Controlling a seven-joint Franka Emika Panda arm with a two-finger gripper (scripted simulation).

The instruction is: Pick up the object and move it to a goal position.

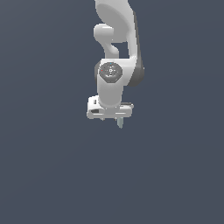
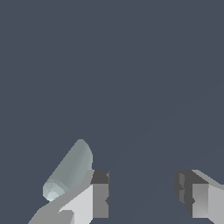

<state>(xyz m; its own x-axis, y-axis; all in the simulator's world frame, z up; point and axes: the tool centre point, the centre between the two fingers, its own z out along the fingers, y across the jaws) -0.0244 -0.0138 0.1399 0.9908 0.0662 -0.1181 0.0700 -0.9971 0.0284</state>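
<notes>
1 pale bar (image 2: 70, 171) lies just outside one of my fingers (image 2: 99, 194), not between them. The fingers stand wide apart around nothing. From the exterior view, only the bar's tip (image 1: 120, 122) peeks below the gripper (image 1: 114, 117). I judge it light, stiff and slick, likely to roll; I'd take it across its middle, square to its length.
</notes>
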